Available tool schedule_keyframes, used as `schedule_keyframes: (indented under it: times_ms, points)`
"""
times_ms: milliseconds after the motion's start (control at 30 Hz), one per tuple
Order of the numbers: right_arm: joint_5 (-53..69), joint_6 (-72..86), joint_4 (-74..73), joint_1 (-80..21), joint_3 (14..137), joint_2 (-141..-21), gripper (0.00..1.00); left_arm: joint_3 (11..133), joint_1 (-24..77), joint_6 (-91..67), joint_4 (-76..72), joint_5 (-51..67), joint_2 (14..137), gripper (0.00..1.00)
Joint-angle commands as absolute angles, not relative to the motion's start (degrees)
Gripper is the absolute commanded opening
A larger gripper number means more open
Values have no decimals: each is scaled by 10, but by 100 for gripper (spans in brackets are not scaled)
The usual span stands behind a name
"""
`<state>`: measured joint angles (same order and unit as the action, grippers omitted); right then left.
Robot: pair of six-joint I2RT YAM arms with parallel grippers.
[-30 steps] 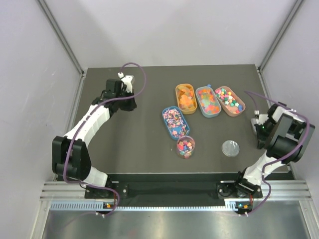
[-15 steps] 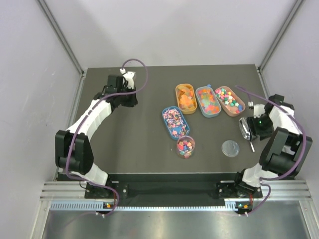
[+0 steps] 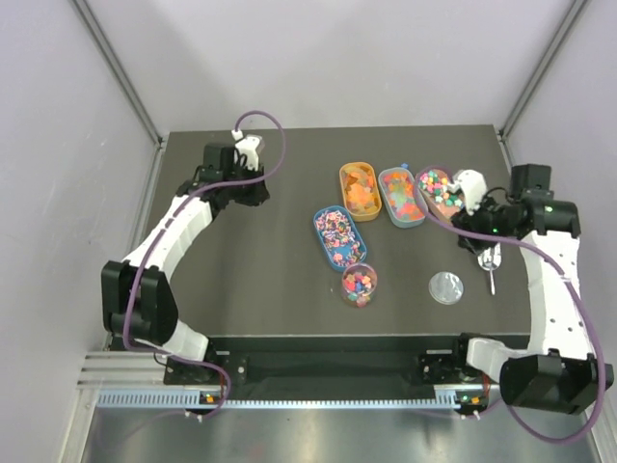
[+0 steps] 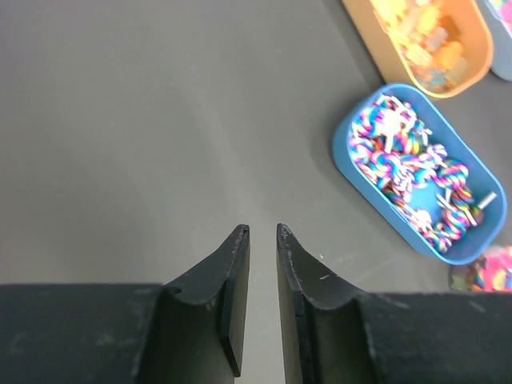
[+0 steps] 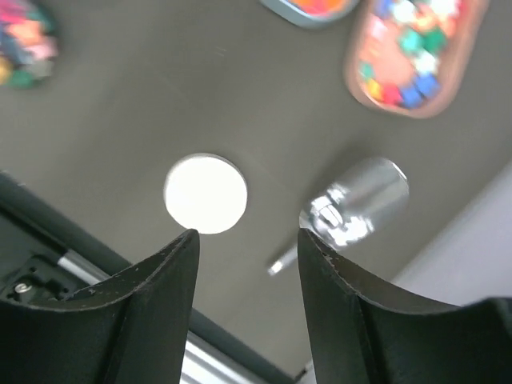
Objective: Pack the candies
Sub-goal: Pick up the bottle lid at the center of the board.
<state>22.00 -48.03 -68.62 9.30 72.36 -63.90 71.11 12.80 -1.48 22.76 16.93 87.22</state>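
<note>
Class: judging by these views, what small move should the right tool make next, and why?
Probably shift over the clear lid and lower onto it: the right tool hangs open, the metal scoop lies free, and the cup holds candies, uncovered.

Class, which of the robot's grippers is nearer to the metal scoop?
Right. The right gripper hovers high above the table, near the metal scoop; the left gripper is far across the table, beyond the blue tray.

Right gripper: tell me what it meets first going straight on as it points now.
Probably bare table, between the clear lid and the metal scoop. The right gripper aims into that gap, though depth is unclear.
</note>
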Motion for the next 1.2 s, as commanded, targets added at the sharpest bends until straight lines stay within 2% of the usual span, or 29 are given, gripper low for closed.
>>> schedule_keyframes:
  times_ms: [0,133,233,300,333,367,833,1167]
  points:
    - [274,-487,-673,14,701,-650,52,685,140,-7,214,214,821,25]
    - [250,-487,-650,-29,659,-644,53,648,163,-4,230,228,779,25]
    - [229,-518,-650,-30,612,-646,57,616,170,-4,237,243,753,26]
    - [209,-532,-637,-30,579,-651,67,605,170,9,241,253,744,27]
    - [202,-533,-632,-30,570,-658,87,603,170,9,242,254,743,28]
    - [193,-526,-621,-30,551,-662,99,602,170,9,243,256,744,28]
    - [104,-616,-471,-22,403,-655,100,637,169,31,258,207,787,29]
    - [107,-605,-422,-20,400,-719,100,642,169,46,267,183,803,29]
